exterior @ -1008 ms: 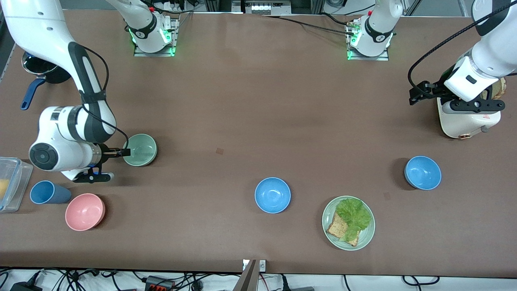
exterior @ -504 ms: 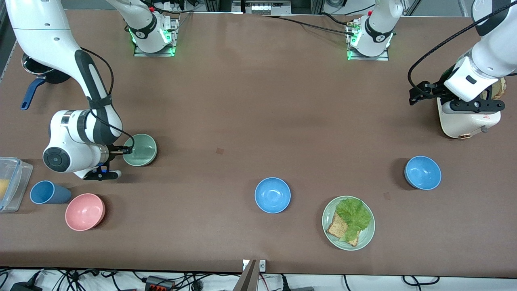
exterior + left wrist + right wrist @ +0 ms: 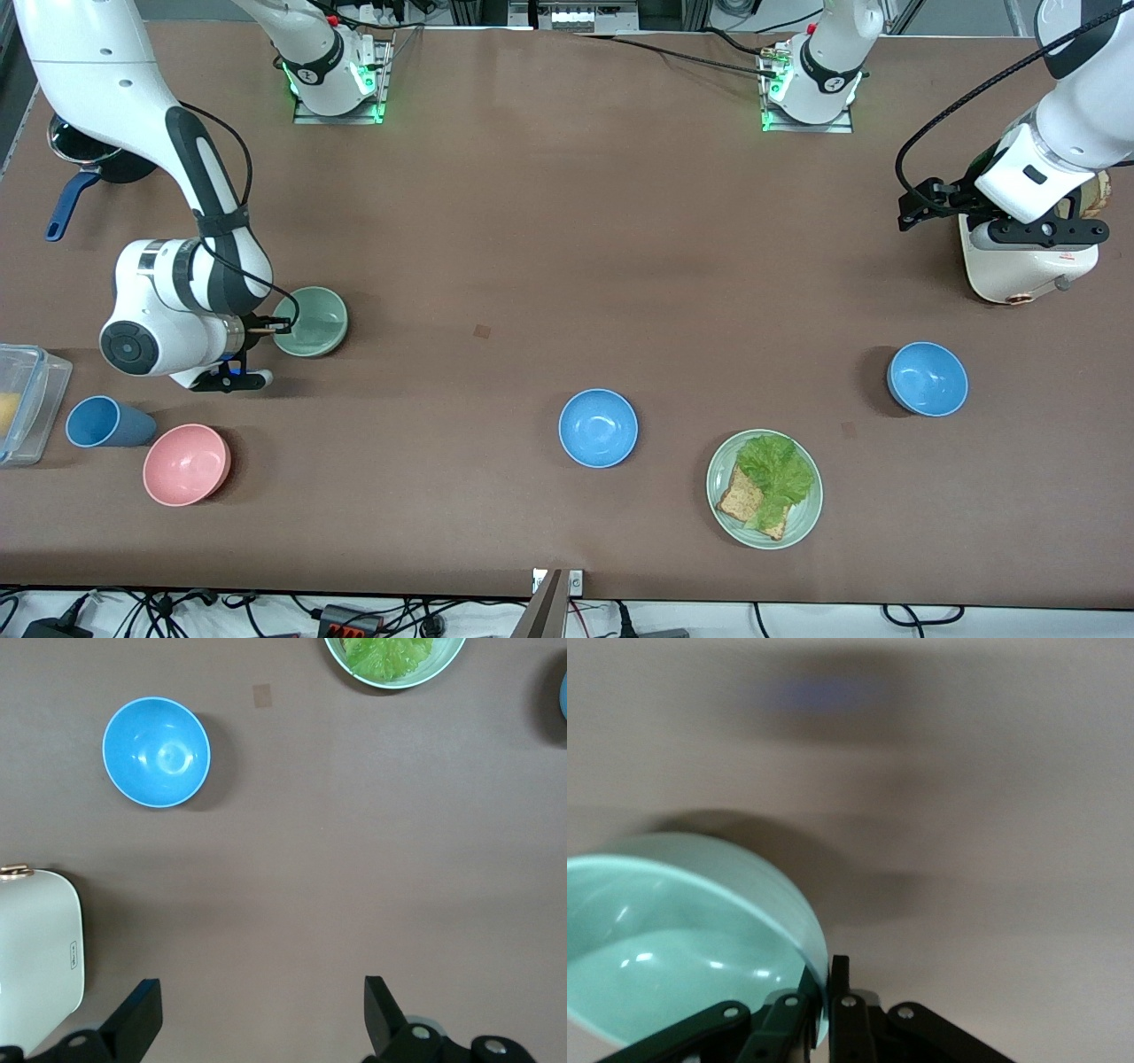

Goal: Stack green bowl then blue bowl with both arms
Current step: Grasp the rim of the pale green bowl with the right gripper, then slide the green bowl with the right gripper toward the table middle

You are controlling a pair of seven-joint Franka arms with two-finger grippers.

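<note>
Brown tabletop; right gripper pinching green bowl rim, light, stiff, slick; left gripper wide, waiting.

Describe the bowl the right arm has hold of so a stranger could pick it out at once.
Start at the right arm's end of the brown table, where the right claw is shut on a rim. That rim belongs to the small round pale mint-green plastic bowl. It lies farther from the front camera than the pink bowl and blue cup, and it alone is pale green and empty.
</note>
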